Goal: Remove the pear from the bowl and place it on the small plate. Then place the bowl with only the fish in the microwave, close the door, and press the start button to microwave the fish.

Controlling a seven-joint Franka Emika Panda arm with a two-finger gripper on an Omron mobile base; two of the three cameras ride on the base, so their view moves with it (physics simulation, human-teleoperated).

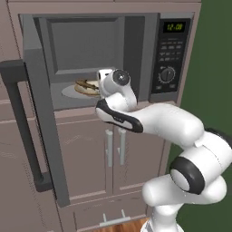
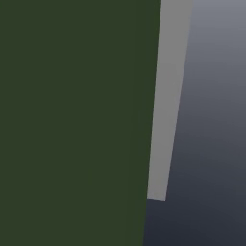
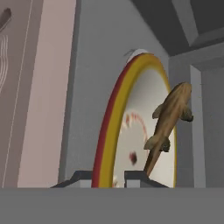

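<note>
The microwave (image 1: 136, 27) stands open, its door (image 1: 41, 131) swung out to the left with the dark bar handle (image 1: 20, 122) facing me. Inside, on the cavity floor, rests the bowl (image 1: 79, 91) with the brown fish (image 1: 87, 84) in it. My arm reaches into the opening, and the hand (image 1: 113, 81) is at the bowl's right edge. In the hand view the gripper (image 3: 108, 178) is shut on the bowl's golden-yellow rim (image 3: 114, 109), one fingertip on each side. The fish (image 3: 168, 122) lies on the cream inside. The pear and the small plate are out of view.
The control panel (image 1: 170, 59) with green display and knob sits right of the cavity. Mauve cabinet doors (image 1: 90, 158) with vertical handles are below the microwave. A dark green wall (image 1: 213, 68) stands to the right, and the open door blocks the left side.
</note>
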